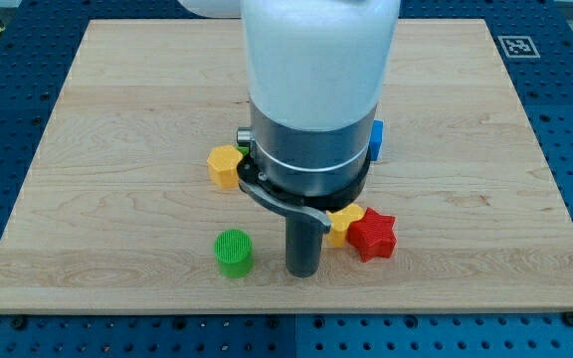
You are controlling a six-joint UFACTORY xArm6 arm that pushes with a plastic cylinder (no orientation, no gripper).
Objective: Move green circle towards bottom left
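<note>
The green circle (233, 252) is a ribbed green cylinder standing on the wooden board (117, 129) near the view's bottom, left of centre. My tip (302, 272) is the lower end of the dark rod, resting on the board just to the right of the green circle with a small gap between them. The arm's white and grey body fills the middle of the view and hides the board behind it.
A yellow hexagon block (224, 165) lies above the green circle. A yellow block (344, 225) and a red star block (372, 236) touch each other just right of the rod. A blue block (377, 140) peeks out behind the arm.
</note>
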